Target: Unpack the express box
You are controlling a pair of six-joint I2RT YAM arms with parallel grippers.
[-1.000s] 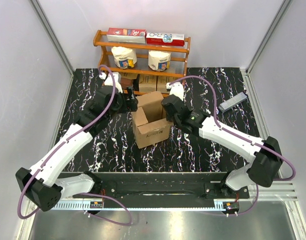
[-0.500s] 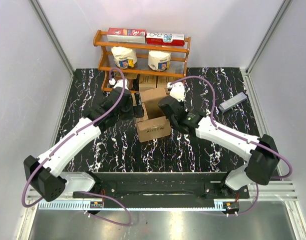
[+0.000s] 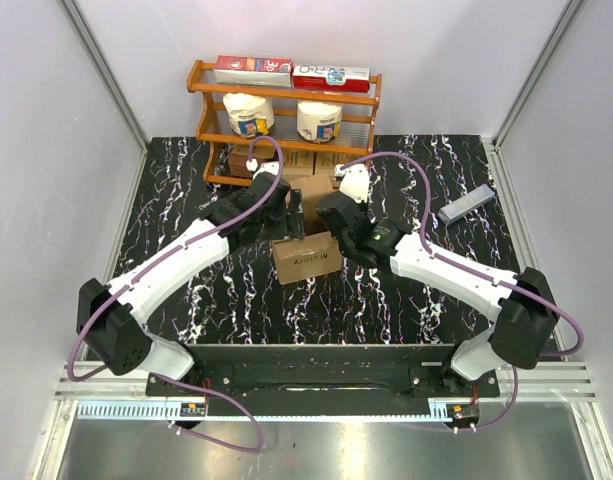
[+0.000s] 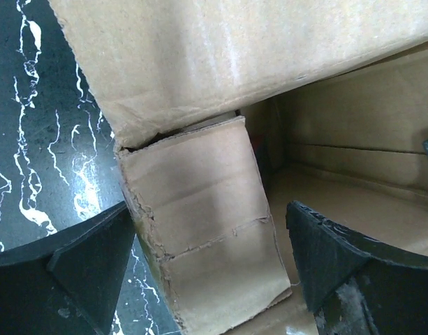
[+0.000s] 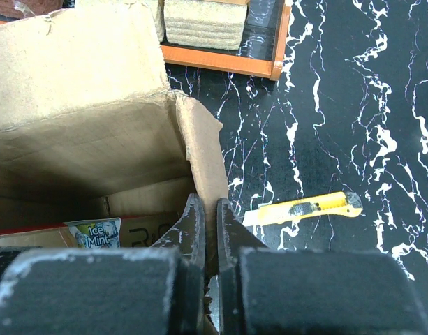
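Note:
The express box stands open at mid-table, a brown carton with black print on its front. My right gripper is shut on its right flap, with the cardboard pinched between the fingertips. In the right wrist view a flat packet marked "Ice Mint" lies inside. My left gripper hangs over the box's left side. Seen from the left wrist, it is open, and a short torn flap stands between its fingers without touching them.
A yellow utility knife lies on the black marbled table right of the box. Just behind the box is a wooden rack with small cartons, two white rolls and red packets on top. A grey bar lies at far right.
My left arm has swung right and forward until its gripper is over the box's left flap, its jaws widening a little. The box has shifted slightly. The right gripper kept its pinch.

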